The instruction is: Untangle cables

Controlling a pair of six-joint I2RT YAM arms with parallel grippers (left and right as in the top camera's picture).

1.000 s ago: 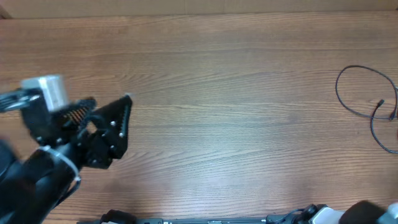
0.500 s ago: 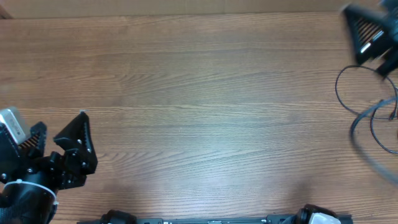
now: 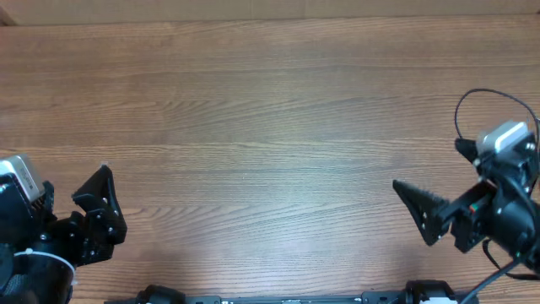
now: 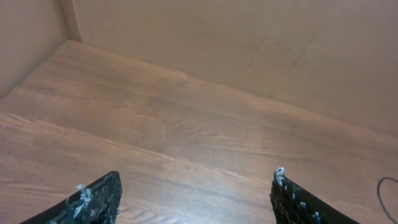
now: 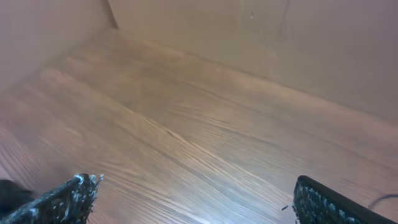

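Left fingers [image 3: 103, 190] are hovering at the 8 o'clock corner of the bench [image 3: 270, 127], standing wide apart and gripping nothing. Bare wood is showing between them in the wrist view. Right fingers [image 3: 418, 203] are hanging at about 4 o'clock, pointing toward 9 o'clock, also spread wide and holding nothing. A thin black cable [image 3: 458, 114] is lying at the 3 o'clock edge, curving in a loop just past the white camera block [image 3: 504, 138] on the right arm. The arm is covering its lower part, so I cannot tell whether the two are touching.
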